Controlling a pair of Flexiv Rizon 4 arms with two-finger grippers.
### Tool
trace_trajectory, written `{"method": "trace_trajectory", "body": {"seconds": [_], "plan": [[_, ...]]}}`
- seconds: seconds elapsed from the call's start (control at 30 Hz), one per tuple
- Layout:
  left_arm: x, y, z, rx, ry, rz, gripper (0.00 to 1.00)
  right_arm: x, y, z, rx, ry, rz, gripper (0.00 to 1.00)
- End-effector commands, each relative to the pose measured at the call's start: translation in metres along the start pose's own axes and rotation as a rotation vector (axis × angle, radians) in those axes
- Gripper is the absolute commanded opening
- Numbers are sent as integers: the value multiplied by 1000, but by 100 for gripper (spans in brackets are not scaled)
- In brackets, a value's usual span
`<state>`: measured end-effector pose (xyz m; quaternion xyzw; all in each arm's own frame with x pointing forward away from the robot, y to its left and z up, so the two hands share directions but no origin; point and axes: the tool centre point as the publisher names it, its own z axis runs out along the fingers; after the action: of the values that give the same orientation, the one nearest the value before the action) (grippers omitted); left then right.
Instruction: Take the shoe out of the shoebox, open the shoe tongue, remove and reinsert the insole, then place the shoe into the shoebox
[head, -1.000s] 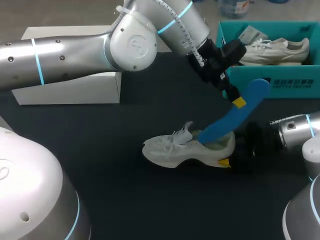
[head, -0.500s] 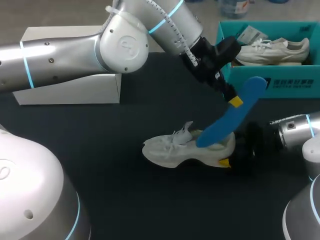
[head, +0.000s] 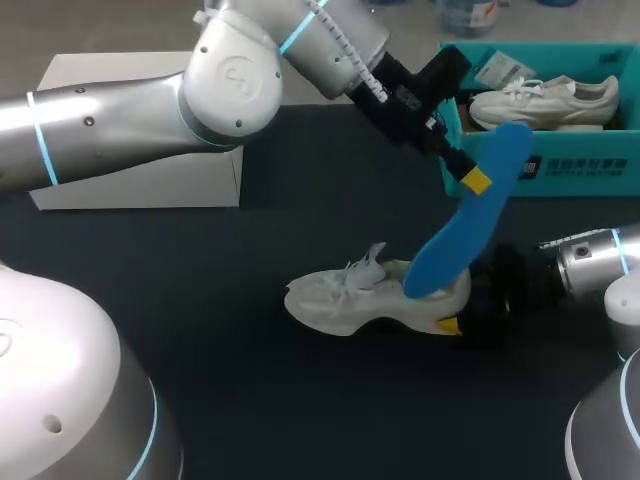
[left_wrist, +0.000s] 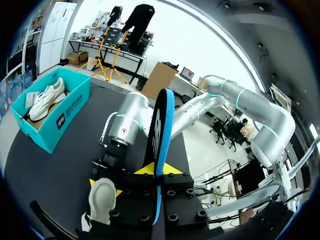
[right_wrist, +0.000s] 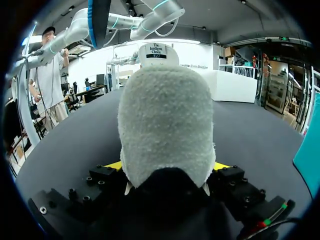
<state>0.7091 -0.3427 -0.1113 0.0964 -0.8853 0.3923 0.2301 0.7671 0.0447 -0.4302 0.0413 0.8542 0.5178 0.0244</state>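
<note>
A white shoe (head: 345, 298) stands upright on the black table, toe toward my left. My right gripper (head: 462, 308) is shut on its heel; in the right wrist view the grey heel (right_wrist: 167, 130) fills the space between the yellow fingertips (right_wrist: 114, 165). My left gripper (head: 472, 181) is shut on the upper part of a blue insole (head: 462, 225), which slants down with its lower end at the shoe's opening. In the left wrist view the insole (left_wrist: 161, 125) stands edge-on between the fingers of the left gripper (left_wrist: 158, 172), with the shoe (left_wrist: 102, 198) below.
A teal shoebox (head: 560, 165) stands at the far right with a second white shoe (head: 548, 100) and paper in it. A white box (head: 140, 178) sits at the far left, partly behind my left arm. The shoebox (left_wrist: 52, 112) also shows in the left wrist view.
My left gripper has risen and moved toward the far side with the insole, which now stands steeper with more of it out of the shoe. The right gripper and shoe stayed still.
</note>
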Motion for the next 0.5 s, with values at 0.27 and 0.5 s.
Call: {"method": "trace_trajectory", "body": {"seconds": [0.27,0.5], "plan": [[63,-2,-54,97,85,-75,0,1,-2,1,3,-1,0,0],[95,2,-79,166,209,-150,0,1,-2,1,3,-1,0,0]]}}
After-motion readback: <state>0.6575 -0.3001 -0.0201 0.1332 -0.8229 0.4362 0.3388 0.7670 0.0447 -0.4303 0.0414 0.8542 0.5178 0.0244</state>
